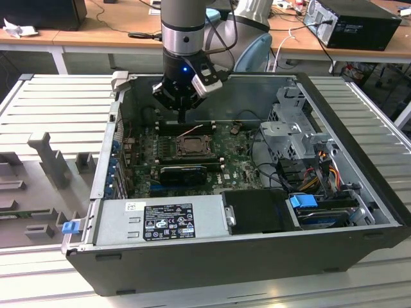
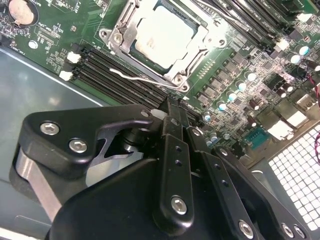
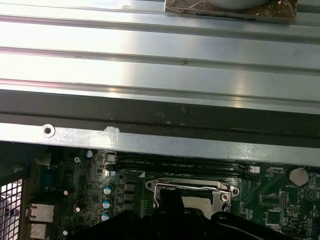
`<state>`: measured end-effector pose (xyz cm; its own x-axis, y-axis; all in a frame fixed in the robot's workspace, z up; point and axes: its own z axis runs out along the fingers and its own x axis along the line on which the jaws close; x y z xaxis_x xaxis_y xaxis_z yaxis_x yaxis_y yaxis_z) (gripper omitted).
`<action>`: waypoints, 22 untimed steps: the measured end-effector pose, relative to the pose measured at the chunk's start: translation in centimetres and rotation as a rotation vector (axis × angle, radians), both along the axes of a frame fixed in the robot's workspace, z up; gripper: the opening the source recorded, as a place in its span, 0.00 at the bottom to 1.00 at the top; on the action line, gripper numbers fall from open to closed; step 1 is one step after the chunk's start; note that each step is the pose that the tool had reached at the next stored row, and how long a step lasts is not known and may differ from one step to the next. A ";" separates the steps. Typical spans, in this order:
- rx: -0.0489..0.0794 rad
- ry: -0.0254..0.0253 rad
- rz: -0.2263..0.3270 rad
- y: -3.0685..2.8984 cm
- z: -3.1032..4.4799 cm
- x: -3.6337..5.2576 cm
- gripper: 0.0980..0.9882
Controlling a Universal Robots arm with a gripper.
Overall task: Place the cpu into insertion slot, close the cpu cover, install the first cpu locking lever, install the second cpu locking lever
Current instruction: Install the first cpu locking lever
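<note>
Hand (image 2: 170,113), fingers together, hovers near cpu (image 2: 162,32) seated under cpu cover (image 2: 125,37).

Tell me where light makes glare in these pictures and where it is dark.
In the first wrist view, strong glare washes the ribbed silvery metal table surface; in the second wrist view, the pale square metal-topped cpu reflects almost white; in the exterior view, the green motherboard lies in shade inside the open black computer case.
</note>
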<state>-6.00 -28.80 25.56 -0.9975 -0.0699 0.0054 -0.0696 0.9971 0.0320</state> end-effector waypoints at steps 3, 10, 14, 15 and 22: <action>0.000 0.0000 0.000 0.00 0.00 0.16 0.01; 0.000 0.0000 0.000 0.00 0.00 0.52 0.01; 0.000 0.0000 0.000 0.00 -0.01 0.82 0.01; 0.000 0.0000 0.000 0.00 -0.02 0.87 0.01; 0.051 0.0000 0.000 -0.07 -0.30 1.32 0.01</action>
